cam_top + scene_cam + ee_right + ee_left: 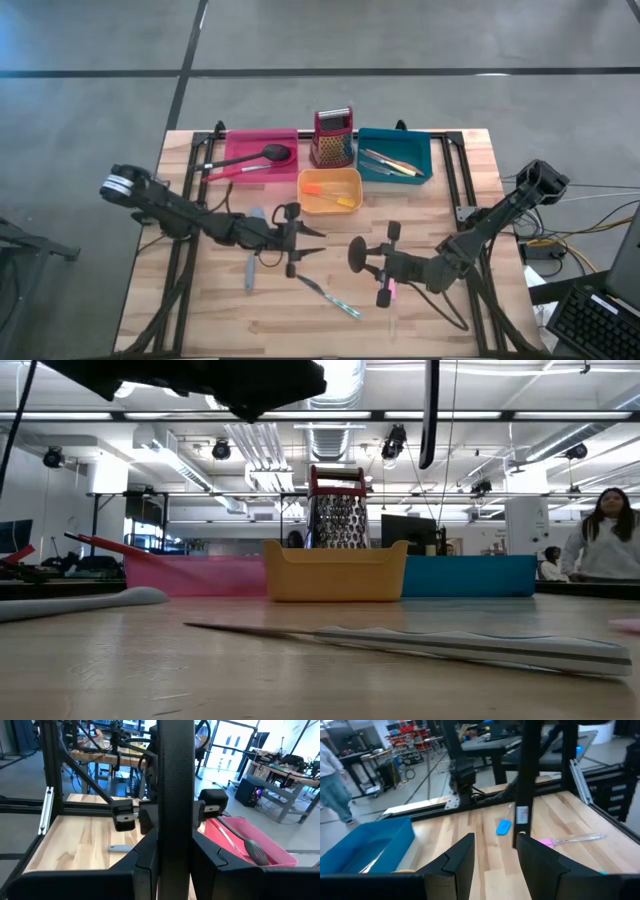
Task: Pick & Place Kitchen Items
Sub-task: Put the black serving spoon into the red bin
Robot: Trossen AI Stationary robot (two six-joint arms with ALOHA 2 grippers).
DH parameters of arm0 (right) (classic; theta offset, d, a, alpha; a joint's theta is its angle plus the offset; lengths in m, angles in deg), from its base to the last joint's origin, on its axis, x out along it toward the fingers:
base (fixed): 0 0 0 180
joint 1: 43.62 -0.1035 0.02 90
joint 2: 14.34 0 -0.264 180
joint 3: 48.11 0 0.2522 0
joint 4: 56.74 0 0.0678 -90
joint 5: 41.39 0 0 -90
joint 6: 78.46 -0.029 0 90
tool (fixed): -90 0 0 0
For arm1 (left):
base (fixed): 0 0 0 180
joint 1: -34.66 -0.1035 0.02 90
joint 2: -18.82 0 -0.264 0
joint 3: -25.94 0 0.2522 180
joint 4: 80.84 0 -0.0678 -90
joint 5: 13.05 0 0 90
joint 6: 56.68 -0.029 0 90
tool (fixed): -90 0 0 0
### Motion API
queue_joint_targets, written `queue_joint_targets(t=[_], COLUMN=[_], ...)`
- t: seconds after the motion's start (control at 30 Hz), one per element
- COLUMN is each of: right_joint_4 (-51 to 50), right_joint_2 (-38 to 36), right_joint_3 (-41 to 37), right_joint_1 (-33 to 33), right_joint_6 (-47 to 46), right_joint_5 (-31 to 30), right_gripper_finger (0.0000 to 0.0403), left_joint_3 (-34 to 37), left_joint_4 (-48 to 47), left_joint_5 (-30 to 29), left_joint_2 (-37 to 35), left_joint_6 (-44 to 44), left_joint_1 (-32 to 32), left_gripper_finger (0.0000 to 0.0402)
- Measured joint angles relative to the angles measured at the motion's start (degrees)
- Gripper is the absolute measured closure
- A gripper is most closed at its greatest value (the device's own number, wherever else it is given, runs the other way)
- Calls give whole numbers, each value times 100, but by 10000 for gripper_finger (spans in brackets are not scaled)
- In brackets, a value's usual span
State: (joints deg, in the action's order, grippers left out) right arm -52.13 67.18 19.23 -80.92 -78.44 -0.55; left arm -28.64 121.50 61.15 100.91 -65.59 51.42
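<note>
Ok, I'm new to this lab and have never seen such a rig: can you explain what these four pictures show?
It is a robot with two dark arms at a wooden table. One camera looks down from above, one sits at table height, one rides on each wrist. The left pincer is open and empty; the right pincer grips a long black utensil upright. At the back stand a pink tray, orange tray, teal tray and red grater; a knife and a grey spatula lie loose.

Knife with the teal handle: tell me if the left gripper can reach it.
Probably yes. The left gripper hangs open close by the knife, which lies alone and uncovered; the right gripper, shut on a black utensil, is off to one side.
</note>
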Motion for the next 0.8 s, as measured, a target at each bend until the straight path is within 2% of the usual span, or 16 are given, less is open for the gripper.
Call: queue_joint_targets(t=[0.5, 0.8], right_joint_4=[24, 22], right_joint_2=[0, 0], right_joint_3=[-39, -48], right_joint_1=[11, 20], right_joint_6=[-23, -21], right_joint_5=[17, 16], right_gripper_finger=[337, 337], left_joint_3=[-1468, -1927], left_joint_4=[59, 51], left_joint_5=[451, 577], left_joint_2=[1480, 1867], left_joint_6=[-165, -196], left_joint_1=[-11, -10], left_gripper_finger=[250, 250])
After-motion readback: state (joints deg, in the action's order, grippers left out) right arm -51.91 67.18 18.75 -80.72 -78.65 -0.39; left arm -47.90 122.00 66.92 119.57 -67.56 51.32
